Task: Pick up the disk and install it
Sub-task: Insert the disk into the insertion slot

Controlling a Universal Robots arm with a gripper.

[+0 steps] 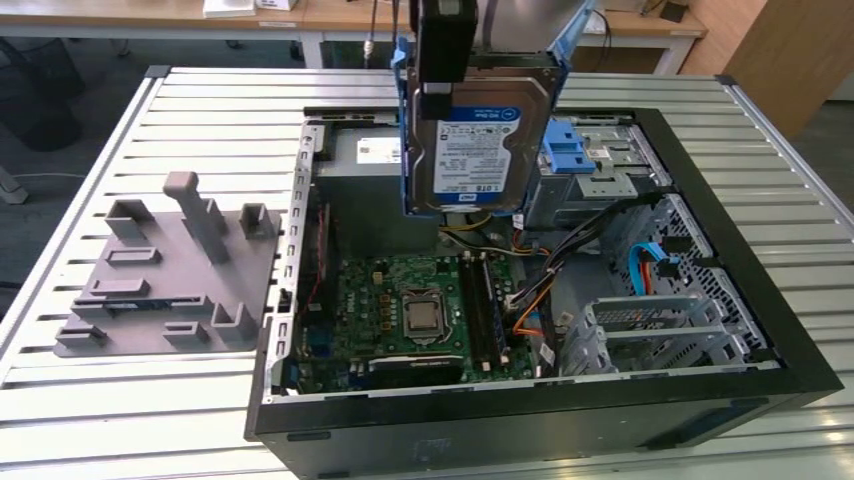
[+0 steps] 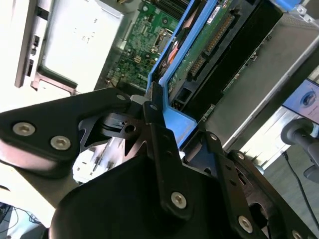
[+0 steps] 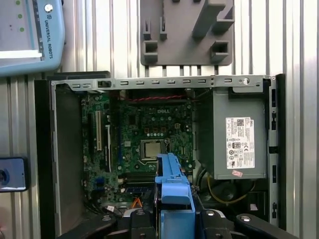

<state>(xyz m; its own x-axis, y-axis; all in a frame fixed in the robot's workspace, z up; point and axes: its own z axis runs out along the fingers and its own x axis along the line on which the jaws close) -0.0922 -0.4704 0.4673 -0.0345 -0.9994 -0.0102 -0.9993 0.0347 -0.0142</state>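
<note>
The disk [image 1: 477, 145] hangs upright above the open computer case [image 1: 534, 412], label facing the exterior view, its blue bracket [image 1: 400, 130] running down both sides. My gripper [image 1: 437, 90] comes down from above and is shut on the disk's upper end. In the second wrist view the black fingers [image 2: 155, 124] clamp the blue bracket [image 2: 174, 119], with the drive's green circuit board [image 2: 209, 45] beyond. In the first wrist view the bracket [image 3: 172, 186] sticks out past the gripper [image 3: 174, 221], over the motherboard [image 3: 144, 144].
Inside the case are the grey power-supply box [image 3: 238, 139], the motherboard [image 1: 414, 310], cables, a blue latch [image 1: 581, 150] and a silver perforated cage [image 1: 667, 320]. A grey fixture plate [image 1: 167, 270] lies on the slatted table at the exterior view's left. A pendant [image 3: 30, 35] lies beside the case.
</note>
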